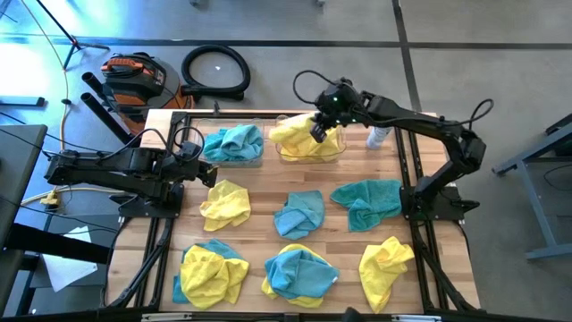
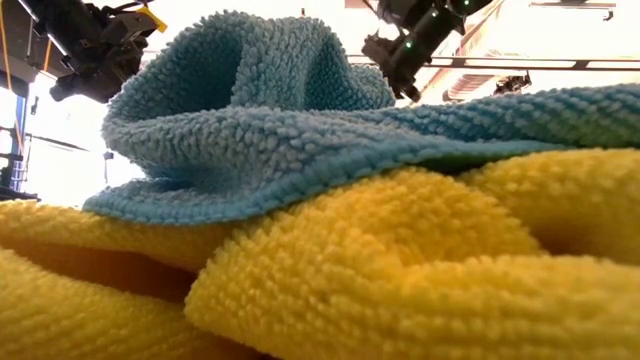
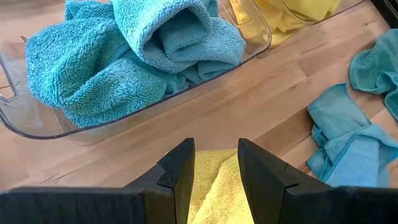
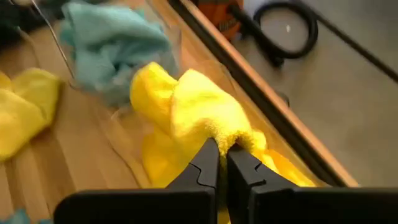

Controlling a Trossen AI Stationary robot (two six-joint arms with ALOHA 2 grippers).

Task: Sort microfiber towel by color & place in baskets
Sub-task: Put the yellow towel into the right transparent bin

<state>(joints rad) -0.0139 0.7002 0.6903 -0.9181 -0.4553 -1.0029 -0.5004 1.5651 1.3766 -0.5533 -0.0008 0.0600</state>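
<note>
Two clear bins stand at the table's far edge. The left bin [image 1: 234, 157] holds blue towels [image 3: 137, 56]. The right bin [image 1: 313, 157] holds yellow towels. My right gripper [image 1: 317, 131] is over the right bin, shut on a yellow towel [image 4: 193, 112]. My left gripper [image 3: 214, 171] is open and raised near the left bin, touching nothing. A loose yellow towel [image 1: 225, 204] shows below, between its fingers. Several more blue and yellow towels lie on the table's near half. My right gripper pinches a bunched fold [image 4: 231, 138] of the yellow towel between its two fingers [image 4: 205, 165]. The fingers come from above, slanting down toward the far edge. The towel hangs bunched below them over the right bin, its lower part inside the bin.
A clear spray bottle [image 1: 379, 136] stands just right of the right bin. Loose towels: blue [image 1: 299, 213], teal [image 1: 368, 201], yellow with blue [image 1: 213, 268], blue on yellow [image 1: 299, 271], yellow [image 1: 386, 264]. A blue-on-yellow pile [image 2: 300, 150] fills the low view.
</note>
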